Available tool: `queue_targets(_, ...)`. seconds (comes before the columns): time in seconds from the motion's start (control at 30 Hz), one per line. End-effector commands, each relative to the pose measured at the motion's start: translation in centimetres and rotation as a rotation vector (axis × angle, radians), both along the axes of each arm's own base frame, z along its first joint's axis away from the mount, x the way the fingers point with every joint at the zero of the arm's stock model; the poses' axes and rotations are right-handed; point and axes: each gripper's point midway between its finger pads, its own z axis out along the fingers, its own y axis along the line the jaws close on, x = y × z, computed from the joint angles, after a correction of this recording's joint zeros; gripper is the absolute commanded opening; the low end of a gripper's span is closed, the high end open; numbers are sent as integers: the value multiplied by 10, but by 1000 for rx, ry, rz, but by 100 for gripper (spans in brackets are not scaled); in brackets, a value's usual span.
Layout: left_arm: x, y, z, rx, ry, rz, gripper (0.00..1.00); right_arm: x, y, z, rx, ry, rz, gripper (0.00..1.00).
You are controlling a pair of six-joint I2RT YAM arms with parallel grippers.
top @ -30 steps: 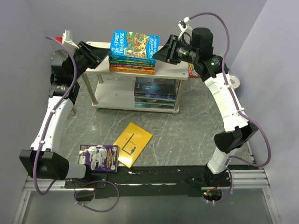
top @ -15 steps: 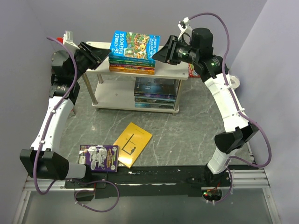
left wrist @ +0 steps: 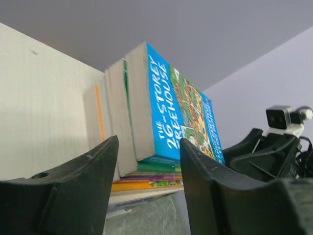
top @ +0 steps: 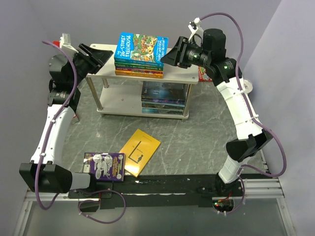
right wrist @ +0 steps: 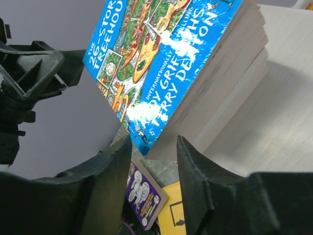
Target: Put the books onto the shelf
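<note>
A stack of books [top: 140, 55] lies on the shelf's pale top board [top: 106, 73], with the blue "26-Storey Treehouse" [left wrist: 176, 112] uppermost. More books [top: 164, 98] sit on the lower board. On the table lie a yellow book [top: 140, 151] and a purple book [top: 104, 166]. My left gripper [top: 106, 56] hovers just left of the stack, open, with nothing between its fingers [left wrist: 102, 166]. To the right of the stack my right gripper [top: 167, 56] is open too, and the blue book's corner [right wrist: 144, 144] lies just beyond its fingertips [right wrist: 193, 156].
A red-and-white carton [top: 64, 40] stands behind the left arm. A red packet [top: 203, 73] lies behind the right arm, near a white roll [top: 248, 86]. Purple walls close in at the back and both sides.
My left gripper has pulled back to the left, away from the stack's edge, and its jaws have widened. The right gripper's jaws have opened a little. The books have not moved.
</note>
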Motion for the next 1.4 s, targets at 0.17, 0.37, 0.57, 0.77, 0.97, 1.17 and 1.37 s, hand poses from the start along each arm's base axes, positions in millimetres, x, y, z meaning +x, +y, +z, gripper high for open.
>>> queue_targets(0.17,-24,81,10,42,65,428,65,-38,-59,29,30,-112,-168,68)
queue_targets(0.37,-61,92,-92,48,276,509,62,-98,-74,-57,-8,-130,-206,68)
queue_targets(0.57,-111,41,-221,119,453,259,56,-160,-46,-202,-64,56,-54,68)
queue_targets(0.77,-152,-16,-324,187,632,98,54,-189,-22,-297,-23,259,17,67)
queue_targets(0.97,-158,-32,-368,244,703,83,60,-208,-7,-334,6,363,71,71)
queue_targets(1.17,-163,-29,-419,328,810,97,63,-222,-11,-361,4,446,43,77)
queue_targets(1.37,-190,-68,-446,381,859,-64,59,-242,-29,-386,-3,507,0,78)
